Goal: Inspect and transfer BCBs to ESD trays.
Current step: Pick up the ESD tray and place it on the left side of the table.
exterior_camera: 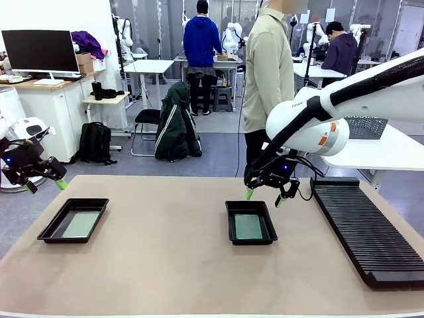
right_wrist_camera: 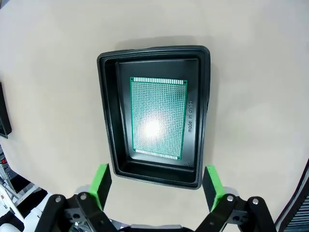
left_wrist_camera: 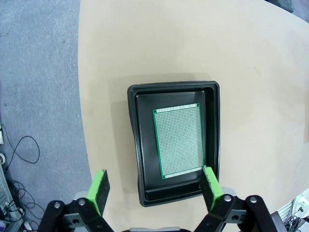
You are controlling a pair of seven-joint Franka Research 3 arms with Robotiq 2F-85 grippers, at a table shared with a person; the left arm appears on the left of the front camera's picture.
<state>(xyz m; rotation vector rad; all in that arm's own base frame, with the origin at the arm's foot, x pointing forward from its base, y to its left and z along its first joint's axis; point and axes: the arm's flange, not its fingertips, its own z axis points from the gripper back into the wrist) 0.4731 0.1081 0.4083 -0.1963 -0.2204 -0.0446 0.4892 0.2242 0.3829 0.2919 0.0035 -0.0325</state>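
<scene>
Near the table's left edge, one ESD tray (exterior_camera: 73, 220) holds a PCB (left_wrist_camera: 178, 141) flat; the left gripper (exterior_camera: 45, 184) hovers beyond it, claw wide and empty. Mid-table, the second tray (exterior_camera: 251, 222) cradles another board (right_wrist_camera: 158, 117) for inspection, "made in china" moulded beside it. Just past its far edge hangs the right gripper (exterior_camera: 264, 197), wide and empty, with the slotted rack (exterior_camera: 364, 228) along the right edge.

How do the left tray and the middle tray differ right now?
The left tray lies near the table's left edge, with the open left gripper off to its side; the middle tray has the open right gripper just beyond its far rim. Both are black and each holds one green board.
</scene>
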